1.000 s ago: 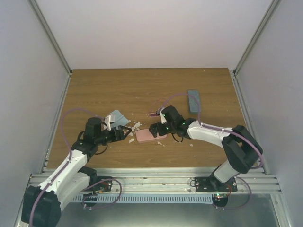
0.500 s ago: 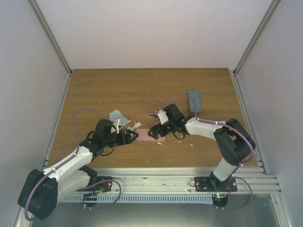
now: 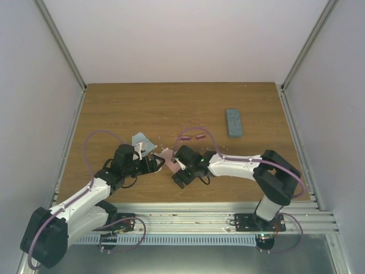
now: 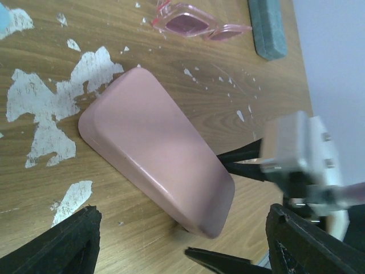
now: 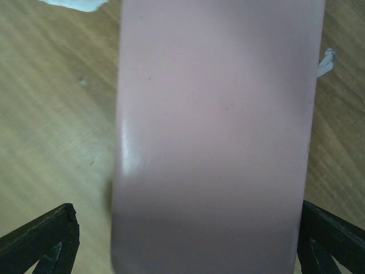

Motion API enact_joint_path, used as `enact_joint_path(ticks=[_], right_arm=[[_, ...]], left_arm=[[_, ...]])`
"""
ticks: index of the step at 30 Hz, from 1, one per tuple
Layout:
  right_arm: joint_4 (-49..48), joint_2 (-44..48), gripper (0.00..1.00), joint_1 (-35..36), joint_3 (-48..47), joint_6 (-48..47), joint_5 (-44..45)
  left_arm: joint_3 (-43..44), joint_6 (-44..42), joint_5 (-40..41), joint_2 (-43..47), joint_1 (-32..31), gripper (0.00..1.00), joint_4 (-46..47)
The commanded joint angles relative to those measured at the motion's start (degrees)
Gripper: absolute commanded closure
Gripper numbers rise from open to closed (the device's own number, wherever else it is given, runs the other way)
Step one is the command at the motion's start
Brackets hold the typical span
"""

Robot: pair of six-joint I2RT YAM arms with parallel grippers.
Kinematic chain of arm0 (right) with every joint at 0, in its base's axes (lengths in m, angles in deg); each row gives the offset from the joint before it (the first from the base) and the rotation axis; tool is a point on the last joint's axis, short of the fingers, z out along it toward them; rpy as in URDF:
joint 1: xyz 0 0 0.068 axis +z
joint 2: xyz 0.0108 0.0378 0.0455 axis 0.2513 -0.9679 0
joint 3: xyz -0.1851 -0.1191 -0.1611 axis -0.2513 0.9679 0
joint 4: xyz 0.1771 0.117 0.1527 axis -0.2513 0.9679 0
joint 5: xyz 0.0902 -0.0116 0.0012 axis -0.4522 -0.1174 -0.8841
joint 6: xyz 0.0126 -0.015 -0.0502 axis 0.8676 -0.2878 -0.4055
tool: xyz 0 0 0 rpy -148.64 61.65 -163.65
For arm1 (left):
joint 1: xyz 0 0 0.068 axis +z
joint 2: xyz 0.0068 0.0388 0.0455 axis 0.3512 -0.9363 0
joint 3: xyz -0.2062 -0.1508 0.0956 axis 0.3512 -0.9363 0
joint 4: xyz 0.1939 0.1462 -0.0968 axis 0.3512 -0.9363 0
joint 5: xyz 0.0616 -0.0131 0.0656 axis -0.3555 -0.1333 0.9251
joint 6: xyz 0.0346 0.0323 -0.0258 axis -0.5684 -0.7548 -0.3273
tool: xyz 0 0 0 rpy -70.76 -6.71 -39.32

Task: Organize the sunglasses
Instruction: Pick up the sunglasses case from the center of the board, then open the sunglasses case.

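Gaping wide at the oblong pink case (image 4: 154,148) stand left gripper (image 4: 183,225) and right gripper (image 5: 186,228); thin pink-framed sunglasses (image 3: 194,137) lie apart at one o'clock

Wooden table (image 3: 114,108), surface scuffed white in patches. On it: pink case (image 4: 157,148), pink sunglasses (image 4: 191,24), blue-grey case (image 3: 234,122), light blue cloth (image 3: 142,142).

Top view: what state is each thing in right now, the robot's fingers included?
Pink case: closed, lying flat.
Pink sunglasses: lying loose, outside any case.
Blue-grey case: closed, lying apart.
Light blue cloth: rumpled, lying loose.
Left fingers: open.
Right fingers: open, either side of the pink case.
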Motion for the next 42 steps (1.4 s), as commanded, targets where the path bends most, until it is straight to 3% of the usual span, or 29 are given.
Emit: enact_joint_path(ticks=[1,5,10,14,18,29,35,42], right_arm=[[7.8,-5.62,0.0,3.35,-5.49,3.77,14.57],[8.29,-8.49,0.06,3.97,-7.37,5.66,13.2],[9.97,-9.71,0.34,3.97,-8.2,8.26,12.03],[7.17,-7.23,0.43,3.08,-6.75,8.97,11.69],[1.2,-1.74,0.44,0.44,-4.11,8.18,7.46],[-17.55,15.9,0.43,-13.62,2.62,12.42,-30.88],[-24.53,20.43,0.43,-14.84,1.53,21.5,-45.66],[-33.6,23.25,0.43,-14.86,2.99,30.52,-53.55]], left_arm=[[-0.65,0.58,4.16,3.12,-0.64,0.21,0.82],[-1.03,1.01,6.43,6.19,-0.55,0.19,-1.03],[-1.35,2.18,7.74,8.93,-0.5,0.19,-2.36],[-2.0,3.31,7.53,11.45,-0.51,0.19,-0.62],[-1.88,3.69,4.7,12.33,-0.54,0.16,2.34],[2.51,9.39,-8.89,11.73,-0.58,0.12,14.89],[6.58,16.2,-15.64,8.25,-0.83,0.12,21.7],[8.62,16.3,-16.54,6.06,-1.15,0.13,27.89]])
